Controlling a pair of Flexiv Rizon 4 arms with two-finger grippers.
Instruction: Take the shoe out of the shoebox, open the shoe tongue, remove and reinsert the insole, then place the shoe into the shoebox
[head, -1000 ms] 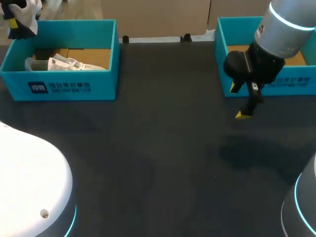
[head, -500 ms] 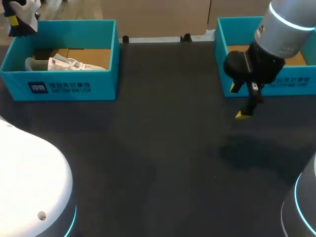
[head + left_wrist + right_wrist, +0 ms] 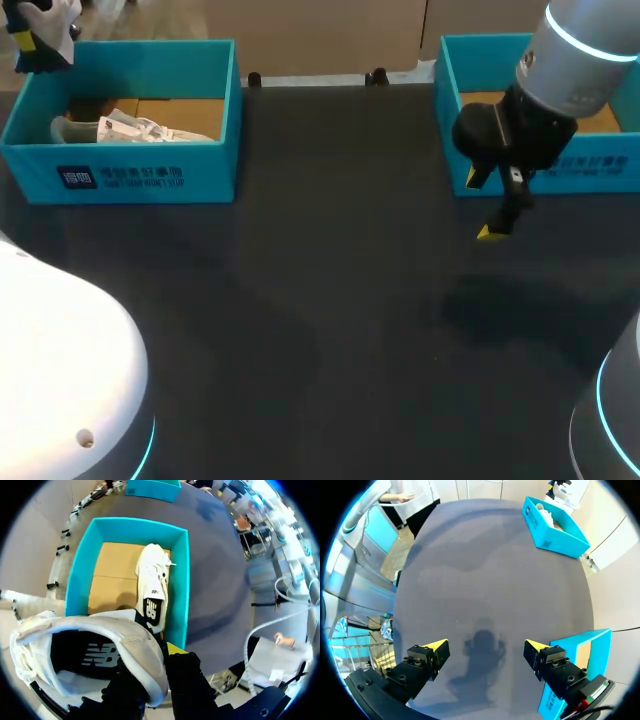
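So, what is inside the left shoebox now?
One white shoe lies in the shoebox, along one wall. The second shoe, held in the left claw, covers the box's near end.

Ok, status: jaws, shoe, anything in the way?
Left jaws shut on white shoe, held at left shoebox corner. Right jaws open, empty, over table. Second shoe inside that shoebox.

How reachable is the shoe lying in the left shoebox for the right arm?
Probably not: right hand hangs open by the right shoebox, across the table. The shoe lies uncovered, but the left hand holds a second shoe by the left shoebox.
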